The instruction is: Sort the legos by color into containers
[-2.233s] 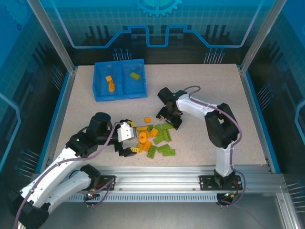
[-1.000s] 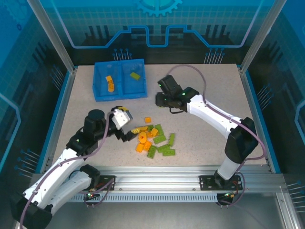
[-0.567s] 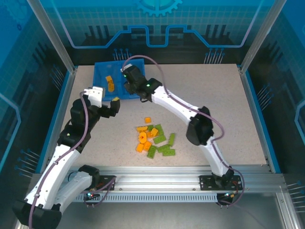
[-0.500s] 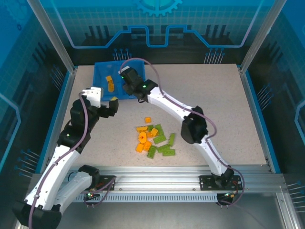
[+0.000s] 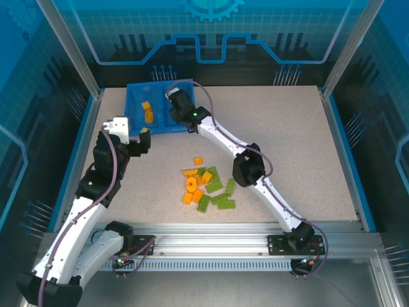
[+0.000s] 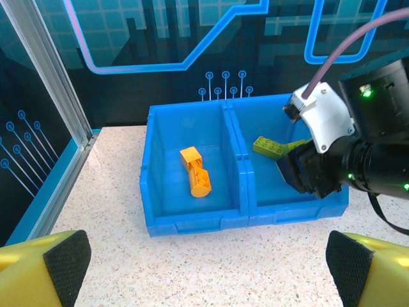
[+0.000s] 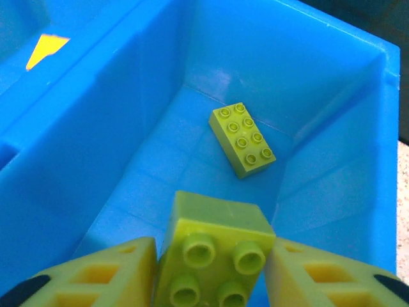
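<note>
I saw the blue bin sitting by the tabletop's far edge, toward the far left corner. The right gripper hung over the bin's right compartment, close to its near wall, pinching a light green brick snugly between both fingers. A second green brick lay flat on that compartment's floor, near the far wall. Orange bricks lay touching in the left compartment. The left gripper hovered just off the bin's near edge, spread wide over bare tabletop. The heap of loose bricks lay mid-table, nearer the near edge and well apart from both grippers, with open surface running to the right edge
</note>
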